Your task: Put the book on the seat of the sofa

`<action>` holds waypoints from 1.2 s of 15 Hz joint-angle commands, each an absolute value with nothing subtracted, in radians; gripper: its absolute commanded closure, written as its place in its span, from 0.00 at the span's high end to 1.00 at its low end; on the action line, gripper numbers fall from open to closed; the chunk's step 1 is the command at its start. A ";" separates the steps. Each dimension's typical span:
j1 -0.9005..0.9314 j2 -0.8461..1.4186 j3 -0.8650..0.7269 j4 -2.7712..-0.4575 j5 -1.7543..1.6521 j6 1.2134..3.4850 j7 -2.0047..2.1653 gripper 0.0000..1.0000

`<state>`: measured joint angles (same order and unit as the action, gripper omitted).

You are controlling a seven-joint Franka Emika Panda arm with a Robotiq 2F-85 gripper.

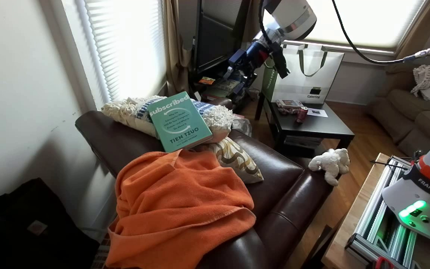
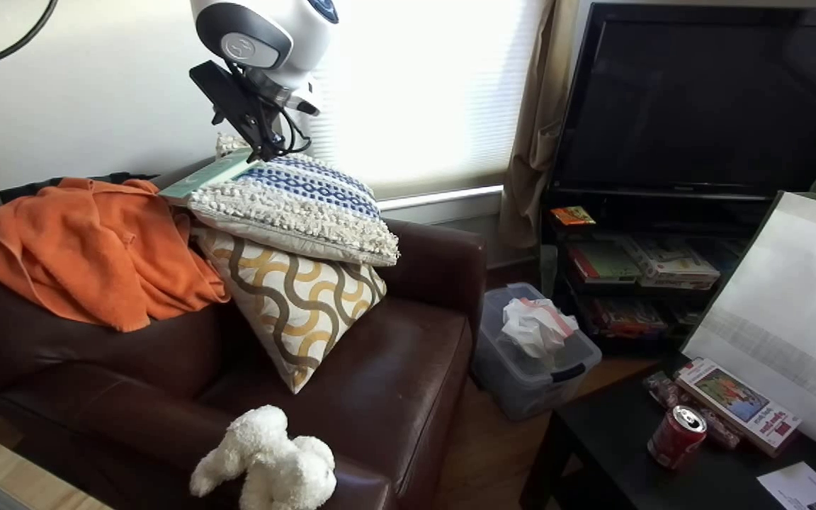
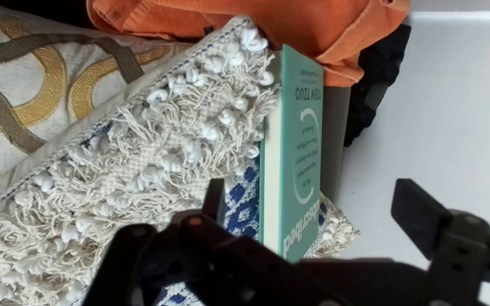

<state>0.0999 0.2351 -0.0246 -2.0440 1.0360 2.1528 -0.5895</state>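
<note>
Jaws, nearest of all in the wrist view, stand spread wide and pinch nothing; the book [image 3: 299, 157] shows between them, farther off. Leftmost is the gold pillow [image 3: 49, 91], then the fringed pillow [image 3: 143, 178], on which the book rests tilted, its cover turned rightward and its cream page edge facing left. The towel [image 3: 313, 25] lies just beside the book's lower end, and the wall [image 3: 432, 106] fills the right.

I judge the book stiff, probably hardbound, of moderate weight, with a smooth cover that may slip under a light squeeze. Best take it at the middle of that page edge, across the whole thickness, one side of the jaws on the front cover, the other worked underneath, where the soft pillow should give. Both covers need catching; with only one, it would likely fall open and bend its pages. Held far toward either end, it might swing. The pillow's shag could snag on the way in.

Right of the gold pillow in an exterior view is the seat [image 2: 394, 375], dark leather. Its gloss suggests the book could slide if released at a slant, so laying it flat seems wise.
</note>
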 commanded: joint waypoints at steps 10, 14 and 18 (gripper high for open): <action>0.031 0.338 0.030 -1.908 1.028 2.121 -0.641 1.00; 0.009 0.456 0.049 -1.771 0.990 2.048 -0.678 1.00; 0.020 0.583 0.071 -1.632 0.936 1.998 -0.662 1.00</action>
<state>0.0304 0.4751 0.0436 -1.7541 0.9868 2.0402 -0.6690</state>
